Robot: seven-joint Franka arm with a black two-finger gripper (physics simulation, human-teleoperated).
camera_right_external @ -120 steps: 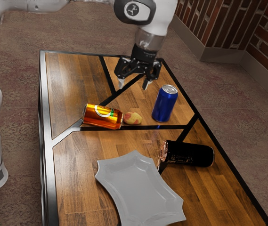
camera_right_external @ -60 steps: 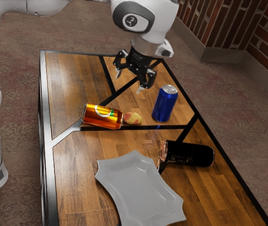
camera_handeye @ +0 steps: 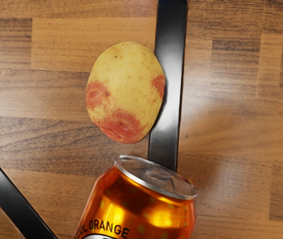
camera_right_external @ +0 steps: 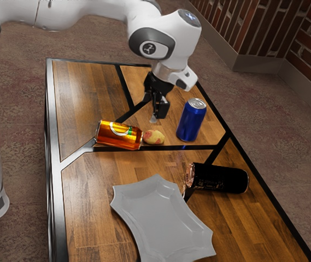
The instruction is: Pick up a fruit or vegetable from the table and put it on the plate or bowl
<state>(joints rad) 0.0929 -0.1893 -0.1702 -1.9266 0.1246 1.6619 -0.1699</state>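
**Gripper above potato, nothing held**

- Gripper (camera_right_external: 156,113) hung over the wooden table (camera_right_external: 84,93), pointed down, just above and behind the potato (camera_right_external: 154,136) in the exterior view. It was seen edge-on, so whether it was spread or closed couldn't be told. Nothing was visibly in it.
- The potato lay on the table top, yellow skin with red patches. In the wrist view the potato (camera_handeye: 125,92) sat directly under the hand, one edge overlapping a black inlay strip (camera_handeye: 167,84).
- An orange soda can (camera_right_external: 119,135) lay on its side, its lid end toward the potato. The wrist view showed the can (camera_handeye: 141,206) just beside the potato with a thin gap between them, not touching.
- A blue can (camera_right_external: 191,120) stood upright near the potato, toward the exterior view's right.
- A black can (camera_right_external: 218,178) lay on its side nearer the camera, its end near the rim of the grey scalloped plate (camera_right_external: 160,218).
- The plate was well apart from the potato, with nothing on it.
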